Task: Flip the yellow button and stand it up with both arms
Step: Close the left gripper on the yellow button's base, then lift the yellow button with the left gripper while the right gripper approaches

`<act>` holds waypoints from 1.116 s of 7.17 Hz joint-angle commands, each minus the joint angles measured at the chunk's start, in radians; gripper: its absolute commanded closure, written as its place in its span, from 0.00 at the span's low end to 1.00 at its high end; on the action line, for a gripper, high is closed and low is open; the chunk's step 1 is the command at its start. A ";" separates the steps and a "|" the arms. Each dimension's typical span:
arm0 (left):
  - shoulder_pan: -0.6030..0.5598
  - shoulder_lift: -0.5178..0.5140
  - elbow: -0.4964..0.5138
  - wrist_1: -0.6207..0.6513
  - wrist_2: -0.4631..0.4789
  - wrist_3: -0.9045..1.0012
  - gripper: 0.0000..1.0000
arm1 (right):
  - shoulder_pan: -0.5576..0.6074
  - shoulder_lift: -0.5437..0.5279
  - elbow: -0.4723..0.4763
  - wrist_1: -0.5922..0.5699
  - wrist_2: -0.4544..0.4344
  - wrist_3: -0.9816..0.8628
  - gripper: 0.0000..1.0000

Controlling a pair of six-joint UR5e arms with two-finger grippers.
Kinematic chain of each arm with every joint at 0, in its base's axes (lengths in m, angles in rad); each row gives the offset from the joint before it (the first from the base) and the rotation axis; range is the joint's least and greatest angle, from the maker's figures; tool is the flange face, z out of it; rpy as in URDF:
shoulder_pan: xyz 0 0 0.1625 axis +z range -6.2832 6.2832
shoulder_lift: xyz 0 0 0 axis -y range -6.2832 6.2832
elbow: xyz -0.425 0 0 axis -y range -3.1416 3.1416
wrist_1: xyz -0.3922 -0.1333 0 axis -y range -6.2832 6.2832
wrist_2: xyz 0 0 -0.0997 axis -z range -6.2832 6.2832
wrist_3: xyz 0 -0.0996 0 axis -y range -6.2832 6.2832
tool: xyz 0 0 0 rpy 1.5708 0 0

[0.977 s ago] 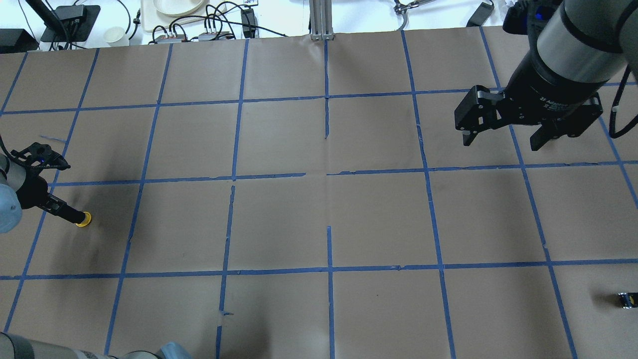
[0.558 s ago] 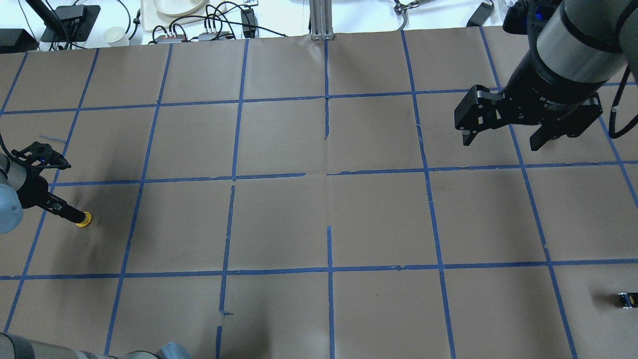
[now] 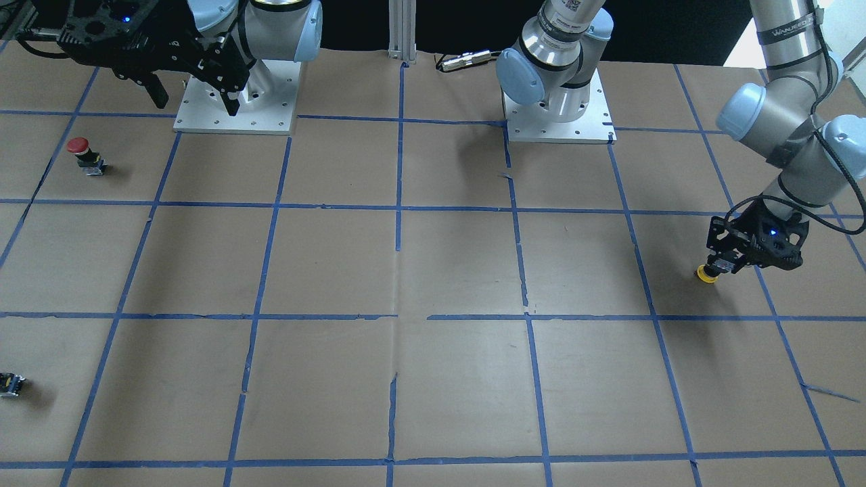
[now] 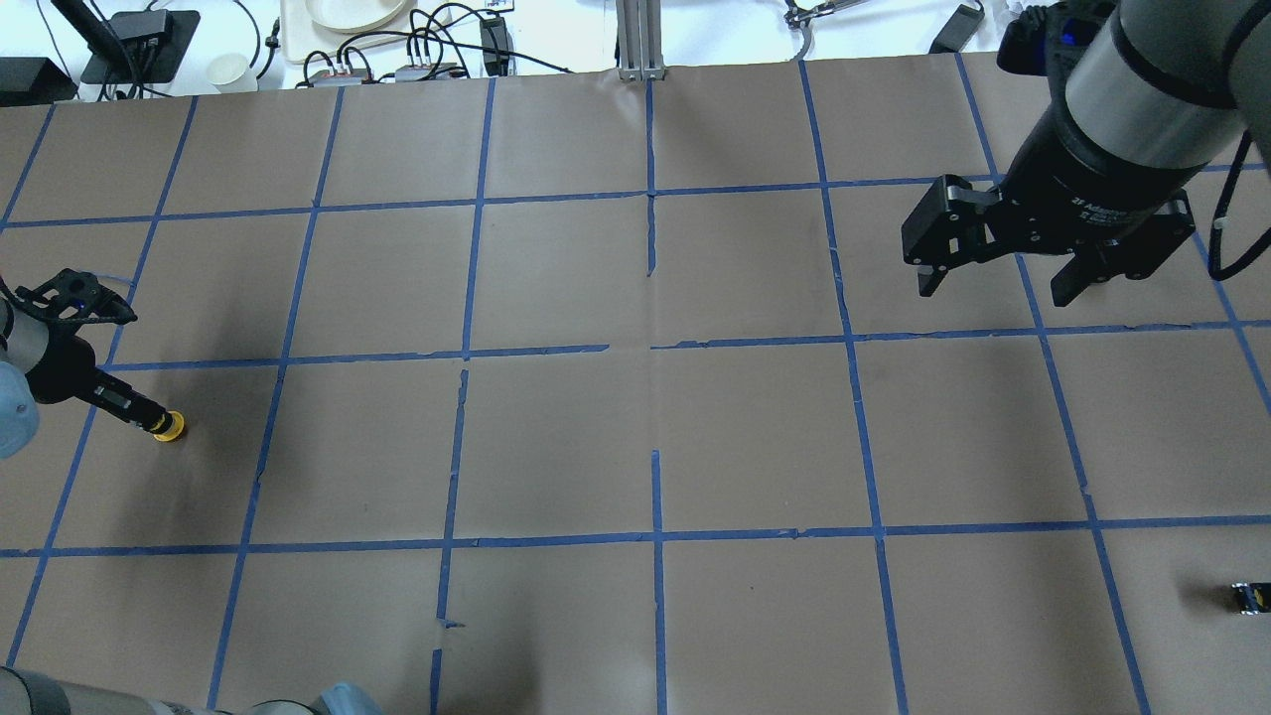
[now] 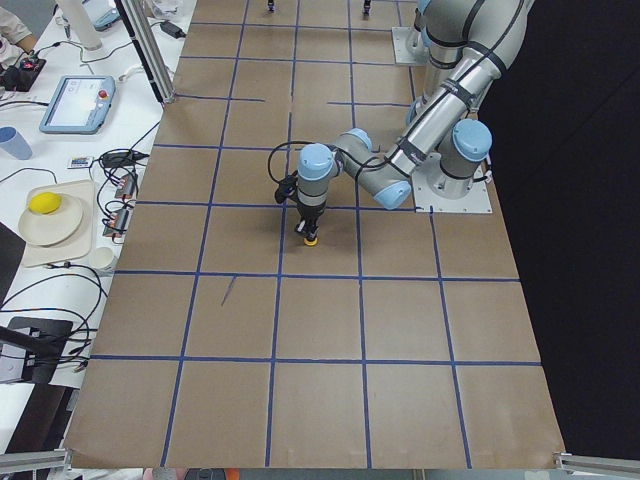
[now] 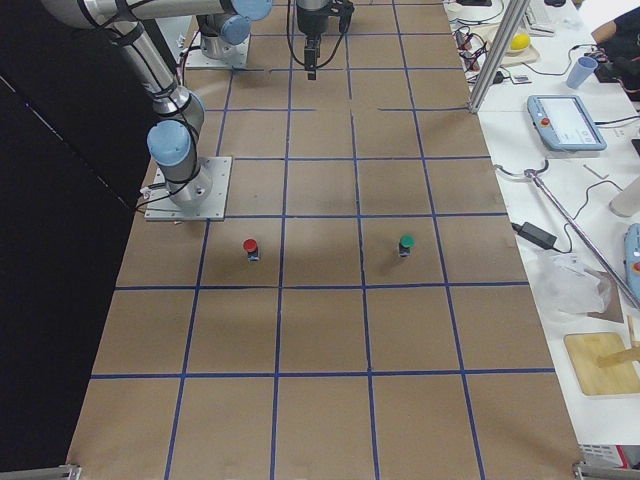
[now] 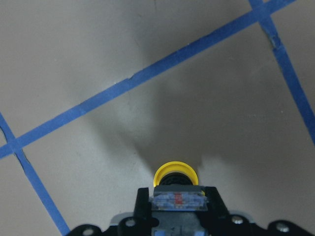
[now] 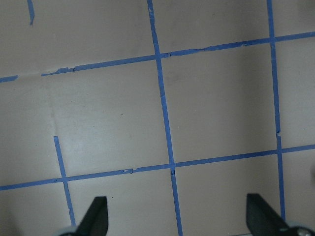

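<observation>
My left gripper [image 4: 139,409] is shut on the yellow button [image 4: 171,427] at the table's left edge. It holds the grey-black base, and the yellow cap sticks out beyond the fingertips, pointing down at the paper. The same grasp shows in the front view, with the left gripper [image 3: 725,262] over the yellow button [image 3: 705,274]. In the left wrist view the yellow button [image 7: 175,173] is low over the paper; I cannot tell whether it touches. My right gripper [image 4: 1001,278] is open and empty, high over the far right of the table. It also shows in the front view [image 3: 196,105].
A red-capped button [image 3: 80,152] stands near the right arm's base. A small dark switch block [image 4: 1249,596] lies at the near right edge; it shows a green cap in the exterior right view [image 6: 406,243]. Brown paper with blue tape grid [image 4: 655,447] covers the table.
My left gripper has shifted slightly and closed on the yellow button, the cap moving a little away from the robot. The right gripper has stayed in place, still open.
</observation>
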 commanded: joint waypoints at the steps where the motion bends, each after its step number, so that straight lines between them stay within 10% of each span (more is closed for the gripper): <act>1: -0.009 0.097 0.030 -0.219 -0.107 -0.076 0.79 | -0.001 0.005 -0.001 0.004 0.007 0.039 0.00; 3: -0.070 0.198 0.031 -0.440 -0.218 -0.195 0.79 | 0.002 0.004 -0.001 0.010 0.045 0.308 0.00; 8: -0.269 0.361 0.033 -0.910 -0.653 -0.406 0.79 | -0.079 0.051 -0.001 0.010 0.515 0.557 0.00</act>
